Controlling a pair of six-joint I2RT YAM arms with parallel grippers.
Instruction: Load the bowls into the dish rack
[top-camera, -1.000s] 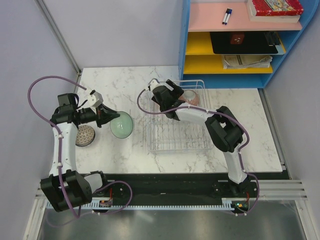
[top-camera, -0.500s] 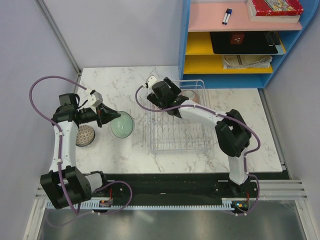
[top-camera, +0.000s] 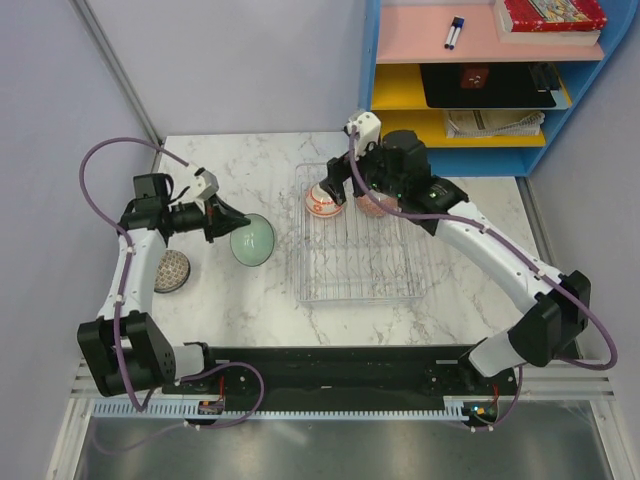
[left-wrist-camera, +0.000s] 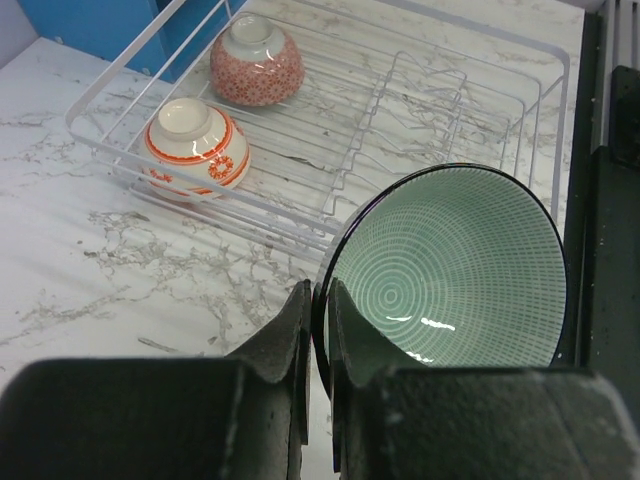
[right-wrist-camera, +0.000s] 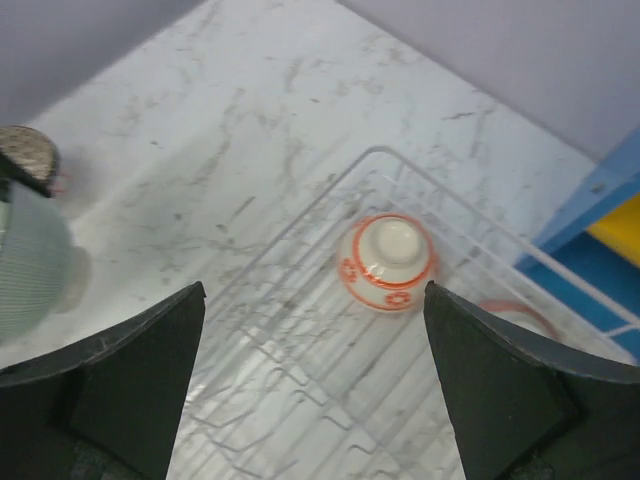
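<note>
My left gripper (top-camera: 226, 216) (left-wrist-camera: 318, 302) is shut on the rim of the pale green bowl (top-camera: 252, 240) (left-wrist-camera: 452, 268) and holds it tilted, left of the dish rack (top-camera: 356, 292) (left-wrist-camera: 482, 92). A white bowl with orange bands (top-camera: 323, 202) (left-wrist-camera: 197, 148) (right-wrist-camera: 390, 262) lies upside down in the rack's far left corner. A red patterned bowl (top-camera: 380, 204) (left-wrist-camera: 256, 64) lies upside down beside it. My right gripper (top-camera: 345, 184) (right-wrist-camera: 312, 292) is open and empty above them. A brown patterned bowl (top-camera: 170, 270) sits upright on the table under my left arm.
A blue shelf unit (top-camera: 470, 90) with books and pens stands behind the rack at the back right. Grey walls close off the left and back. The near table edge meets a black rail (top-camera: 340, 362).
My right gripper has pulled up and back from the rack's far left corner, leaving the white and orange bowl there. My left gripper has shifted slightly right with the green bowl.
</note>
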